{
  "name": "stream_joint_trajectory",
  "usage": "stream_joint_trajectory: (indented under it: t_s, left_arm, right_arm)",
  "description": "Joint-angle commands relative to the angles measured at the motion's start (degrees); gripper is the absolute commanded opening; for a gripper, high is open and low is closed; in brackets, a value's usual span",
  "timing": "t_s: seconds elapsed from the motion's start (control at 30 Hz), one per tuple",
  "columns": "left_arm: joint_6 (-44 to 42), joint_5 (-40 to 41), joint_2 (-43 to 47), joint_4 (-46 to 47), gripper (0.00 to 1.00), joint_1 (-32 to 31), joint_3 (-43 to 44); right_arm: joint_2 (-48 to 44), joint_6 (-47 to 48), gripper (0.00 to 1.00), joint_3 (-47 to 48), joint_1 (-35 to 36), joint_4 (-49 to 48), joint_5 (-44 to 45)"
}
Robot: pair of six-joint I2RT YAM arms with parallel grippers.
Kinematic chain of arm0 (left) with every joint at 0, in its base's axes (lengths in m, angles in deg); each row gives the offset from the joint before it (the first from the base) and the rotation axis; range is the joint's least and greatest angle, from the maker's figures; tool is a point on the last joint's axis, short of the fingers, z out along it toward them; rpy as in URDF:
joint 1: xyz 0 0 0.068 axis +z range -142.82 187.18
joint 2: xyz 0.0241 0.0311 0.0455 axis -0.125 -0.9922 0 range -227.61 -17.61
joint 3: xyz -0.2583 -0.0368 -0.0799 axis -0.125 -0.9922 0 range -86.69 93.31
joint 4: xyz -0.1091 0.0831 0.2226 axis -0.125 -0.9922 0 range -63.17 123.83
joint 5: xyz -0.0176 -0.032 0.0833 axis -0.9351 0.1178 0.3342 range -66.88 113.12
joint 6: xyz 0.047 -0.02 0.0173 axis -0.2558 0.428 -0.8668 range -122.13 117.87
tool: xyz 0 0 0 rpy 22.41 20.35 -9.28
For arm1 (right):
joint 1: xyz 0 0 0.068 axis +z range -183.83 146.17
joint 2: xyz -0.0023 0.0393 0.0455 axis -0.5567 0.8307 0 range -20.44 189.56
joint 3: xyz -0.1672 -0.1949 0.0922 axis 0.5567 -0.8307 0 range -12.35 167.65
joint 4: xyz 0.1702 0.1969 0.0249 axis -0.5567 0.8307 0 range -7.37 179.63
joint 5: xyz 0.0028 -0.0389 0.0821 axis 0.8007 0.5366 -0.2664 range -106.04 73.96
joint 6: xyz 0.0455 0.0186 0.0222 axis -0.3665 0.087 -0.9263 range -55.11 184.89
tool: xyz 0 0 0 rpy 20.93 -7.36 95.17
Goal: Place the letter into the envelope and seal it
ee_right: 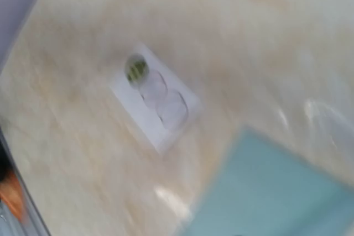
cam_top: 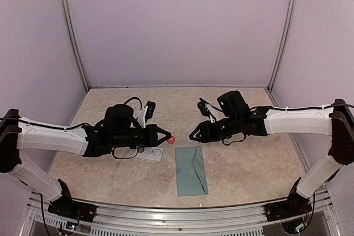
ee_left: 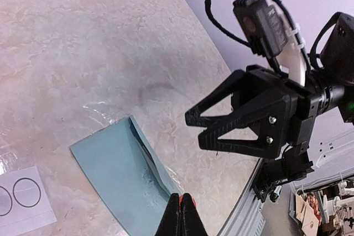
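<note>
Near the front edge of the worktop, about midway: teal envelope (cam_top: 192, 171), lying flat. Left end effector (ee_left: 181, 215) pinched tight — cannot tell on what. Right end effector (ee_left: 194, 128) partly open, holding nothing. Could slide or crumple if poked with no hold-down.

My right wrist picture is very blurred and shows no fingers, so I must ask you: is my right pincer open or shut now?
Observer: Open. In the left wrist view, the right pincer has its fingers spread apart.
Operator: Thank you. And where is the other arm's pincer?
Observer: In the top view, the left pincer is shut, and its tip is close to the far left corner of the teal envelope.
</note>
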Motion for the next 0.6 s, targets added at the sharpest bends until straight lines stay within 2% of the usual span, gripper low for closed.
stream_joint_trajectory:
  t_s: [0.0,0.1,0.2,0.57]
  left_arm:
    - [-0.4,-2.05,-4.32,2.34,0.0,-2.04,3.3]
    - [0.19,-4.19,-7.49,3.54,0.0,-3.03,4.75]
    - [0.49,-5.89,-10.18,3.97,0.0,-3.47,6.18]
    - [-1.62,-8.11,-18.86,0.85,0.0,-5.27,10.27]
  right_arm:
    - [-6.86,-7.56,0.32,-13.81,0.6,-1.67,3.06]
    - [-9.61,-11.24,0.19,-20.55,1.6,-6.68,0.58]
    - [-8.35,-12.8,0.09,-22.79,3.03,-9.61,-0.6]
    - [2.38,-12.58,0.06,-21.83,4.76,-16.15,-5.19]
